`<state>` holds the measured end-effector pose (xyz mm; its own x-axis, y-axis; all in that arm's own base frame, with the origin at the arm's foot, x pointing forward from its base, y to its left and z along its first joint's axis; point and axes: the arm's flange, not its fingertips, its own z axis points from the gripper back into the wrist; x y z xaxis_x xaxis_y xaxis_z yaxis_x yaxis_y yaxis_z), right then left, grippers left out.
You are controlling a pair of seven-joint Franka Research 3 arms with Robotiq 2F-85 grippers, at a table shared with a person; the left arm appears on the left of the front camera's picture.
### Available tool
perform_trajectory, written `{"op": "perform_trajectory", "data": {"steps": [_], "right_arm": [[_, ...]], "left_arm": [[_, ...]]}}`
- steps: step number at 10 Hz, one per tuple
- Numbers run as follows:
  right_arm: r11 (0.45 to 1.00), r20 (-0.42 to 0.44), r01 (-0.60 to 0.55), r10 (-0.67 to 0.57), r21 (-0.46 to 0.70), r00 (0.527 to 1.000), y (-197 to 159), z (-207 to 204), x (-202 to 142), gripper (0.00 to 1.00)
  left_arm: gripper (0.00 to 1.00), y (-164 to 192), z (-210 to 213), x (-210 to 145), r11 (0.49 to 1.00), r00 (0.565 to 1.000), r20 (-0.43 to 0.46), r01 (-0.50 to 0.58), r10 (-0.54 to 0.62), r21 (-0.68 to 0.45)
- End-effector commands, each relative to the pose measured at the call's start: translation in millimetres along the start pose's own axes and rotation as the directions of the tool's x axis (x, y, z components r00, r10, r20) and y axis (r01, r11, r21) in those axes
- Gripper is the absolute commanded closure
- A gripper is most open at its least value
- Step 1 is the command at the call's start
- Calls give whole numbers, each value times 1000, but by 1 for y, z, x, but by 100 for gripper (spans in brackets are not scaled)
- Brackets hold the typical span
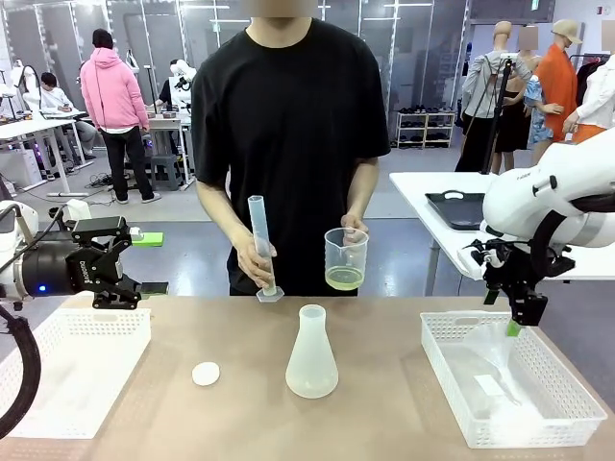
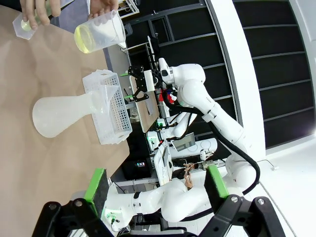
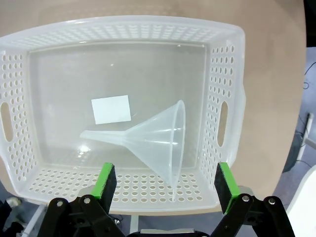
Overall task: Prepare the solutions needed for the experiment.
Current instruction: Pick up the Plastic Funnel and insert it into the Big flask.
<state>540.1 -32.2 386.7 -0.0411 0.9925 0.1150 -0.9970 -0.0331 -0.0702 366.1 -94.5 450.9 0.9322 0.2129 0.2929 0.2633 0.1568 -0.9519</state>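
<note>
Sitting as a thin, pale yellow-green layer in the bottom of a beaker (image 1: 346,252), the solution (image 1: 344,279) is held up by one hand (image 1: 355,229) of the person at the far table edge, well ahead of both claws and between them. The person's other hand (image 1: 252,261) grips a cylinder (image 1: 259,230) just beside the beaker, on the left claw's side, tilted slightly with its base down near the table edge. The left claw (image 1: 149,262) hangs with its jaws spread wide and nothing between them, fingers pointing toward the middle of the table, above the far edge of the left basket (image 1: 67,327). Ahead of it and lower stand a flask (image 1: 311,353) and, nearer to it, a cap (image 1: 206,374) lying flat on the table (image 1: 384,423). The right claw (image 3: 165,182) points straight down, its jaws also wide apart and holding nothing, over the far end of the right basket (image 3: 224,113). Directly below it a funnel (image 3: 158,140) lies on its side in that basket, its wide mouth under the gap between the pads and its stem pointing away to one side. A white label (image 3: 111,109) lies flat on the basket floor just beyond the stem.
</note>
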Motion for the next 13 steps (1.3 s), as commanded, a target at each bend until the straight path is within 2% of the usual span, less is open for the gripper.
{"op": "perform_trajectory", "data": {"steps": [1, 7, 11, 13], "right_arm": [[1000, 4, -7, 7, 22, 1000, -4, -2, -1, 0], [996, 32, 3, -6, 84, 999, -1, -35, -8, 0], [993, 16, -8, 6, 117, 1000, -9, -35, -11, 0], [994, 19, -24, 23, 104, 1000, -12, -31, -10, 6]], "left_arm": [[0, -3, -2, 0, 1000, 1000, 7, -13, 13, -18], [0, -3, -2, 0, 1000, 1000, 7, -13, 13, -18], [0, -3, -2, 0, 1000, 1000, 7, -13, 13, -18], [0, -3, -2, 0, 1000, 1000, 7, -13, 13, -18]]}}
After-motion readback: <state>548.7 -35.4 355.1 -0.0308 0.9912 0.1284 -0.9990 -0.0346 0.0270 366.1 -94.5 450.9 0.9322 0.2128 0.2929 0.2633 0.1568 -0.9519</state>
